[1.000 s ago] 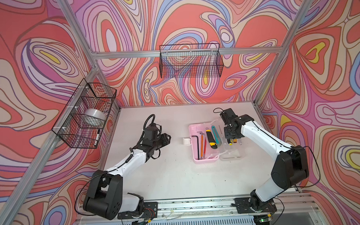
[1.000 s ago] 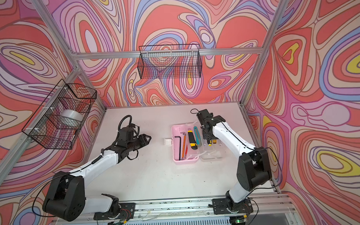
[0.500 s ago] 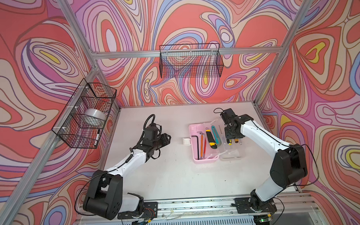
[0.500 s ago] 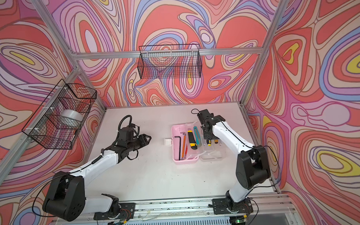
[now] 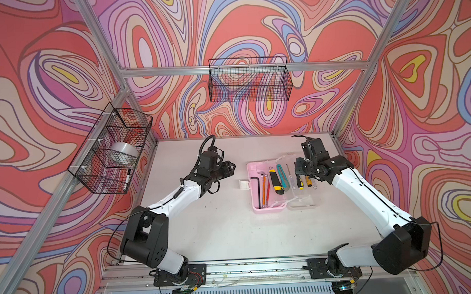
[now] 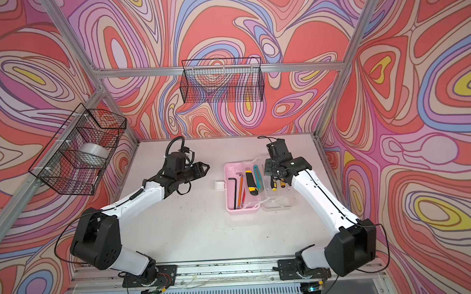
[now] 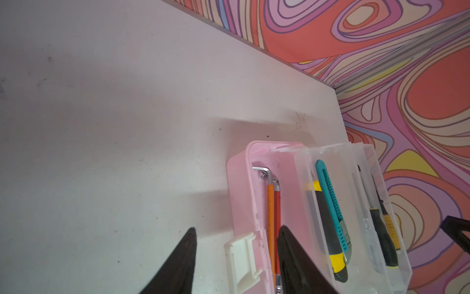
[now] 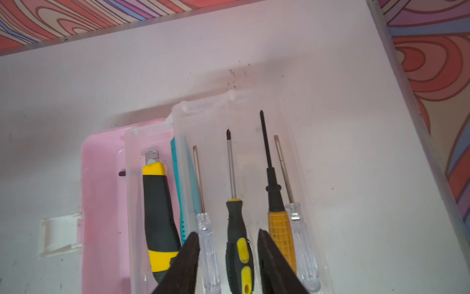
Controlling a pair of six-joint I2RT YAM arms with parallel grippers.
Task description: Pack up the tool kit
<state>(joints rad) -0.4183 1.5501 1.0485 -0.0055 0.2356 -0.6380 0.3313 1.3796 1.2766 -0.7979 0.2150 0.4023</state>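
my left hand (image 5: 232, 167) hangs over the bare worktop (image 5: 218, 229), fingers apart and empty, with the open pink case (image 5: 254, 207) near at its 3 o'clock, hex keys (image 5: 258, 184) and two knives (image 5: 274, 181) lying in it. at the case's 3 o'clock the clear lid (image 5: 303, 204) lies flat holding screwdrivers. my right hand (image 8: 226, 235) hovers there released, fingers either side of the black-yellow screwdriver (image 8: 236, 257) without touching it.

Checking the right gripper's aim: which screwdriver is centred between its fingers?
The black-and-yellow-handled screwdriver, midway in the open right gripper. A clear-handled one runs along one finger; the orange-handled one is partly hidden by the other.
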